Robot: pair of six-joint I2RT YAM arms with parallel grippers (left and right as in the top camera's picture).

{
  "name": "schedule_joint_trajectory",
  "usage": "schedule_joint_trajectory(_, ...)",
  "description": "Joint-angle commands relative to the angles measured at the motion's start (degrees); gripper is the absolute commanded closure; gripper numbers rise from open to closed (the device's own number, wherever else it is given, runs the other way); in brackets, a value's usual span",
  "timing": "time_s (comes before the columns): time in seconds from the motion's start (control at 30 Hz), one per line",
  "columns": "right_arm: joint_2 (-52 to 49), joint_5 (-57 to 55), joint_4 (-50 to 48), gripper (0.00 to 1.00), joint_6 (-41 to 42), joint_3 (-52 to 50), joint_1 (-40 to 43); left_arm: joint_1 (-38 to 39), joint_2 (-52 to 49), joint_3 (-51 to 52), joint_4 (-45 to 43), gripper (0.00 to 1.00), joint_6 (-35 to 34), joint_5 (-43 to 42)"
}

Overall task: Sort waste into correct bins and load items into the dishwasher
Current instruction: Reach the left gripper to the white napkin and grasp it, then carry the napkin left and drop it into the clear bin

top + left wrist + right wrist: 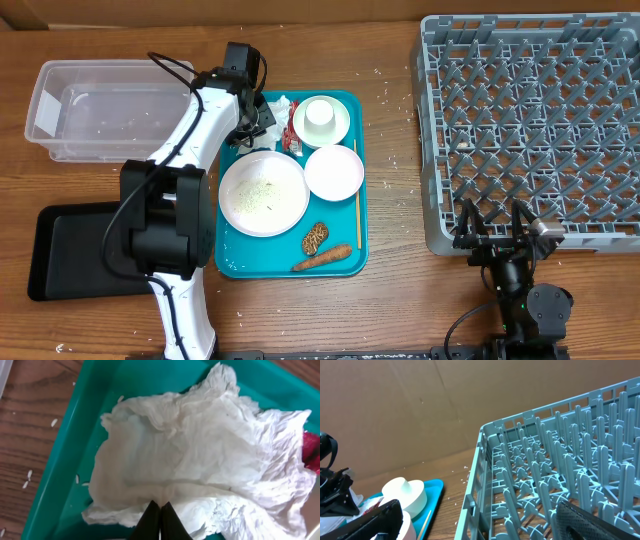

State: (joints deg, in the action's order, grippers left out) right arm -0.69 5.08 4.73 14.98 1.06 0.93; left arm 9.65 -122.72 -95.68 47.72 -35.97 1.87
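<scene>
1. Crumpled white napkin (pixel 200 460): lies in back-left corner of teal tray (pixel 240 262), beside the red wrapper (pixel 312 452). It's spread loose, and its longer run goes across the left-wrist view.
2. Key relation: napkin sits directly under and ahead of the L end effector (pixel 160 516), whose tips are planted at the napkin's near edge. L arm is right on it. R arm is well apart, over by the dish rack (pixel 530 120).
3. L end effector: fingers pressed together, no gap seen. They look to pinch a fold of the napkin, though the paper betw. the tips is too thin to make out.
4. R end effector (pixel 494 226): fingers spread wide, nothing betw. them; hangs at the rack's front edge, touching nothing visible.
5. Judgement: grasp step on the napkin. Next prob. a release, then a fresh grasp. Clear tub (pixel 100 110) is just left of the tray corner; black tray (pixel 70 250) is nearer the front.
6. Risk: the shallow pinch could tear or slip off the loose paper, or it may drag the wrapper.
</scene>
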Motion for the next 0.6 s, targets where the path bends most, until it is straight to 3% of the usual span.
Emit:
schedule_joint_trajectory(0.0,0.52,-0.50,-0.33,0.00,-0.04,-0.59,-0.28,0.00,0.46,-1.51,1.62,0.96,0.00,-0.42)
schedule_joint_trajectory(0.23,0.52,-0.50,-0.33,0.00,-0.04,-0.59,-0.28,0.00,8.17,-3.80,5.38,0.96,0.20,0.55)
schedule_joint_trajectory(0.57,0.52,-0.50,-0.33,0.00,-0.04,-0.59,-0.28,-0.13,21.68,-3.82,5.75,0.96,1.49,8.90)
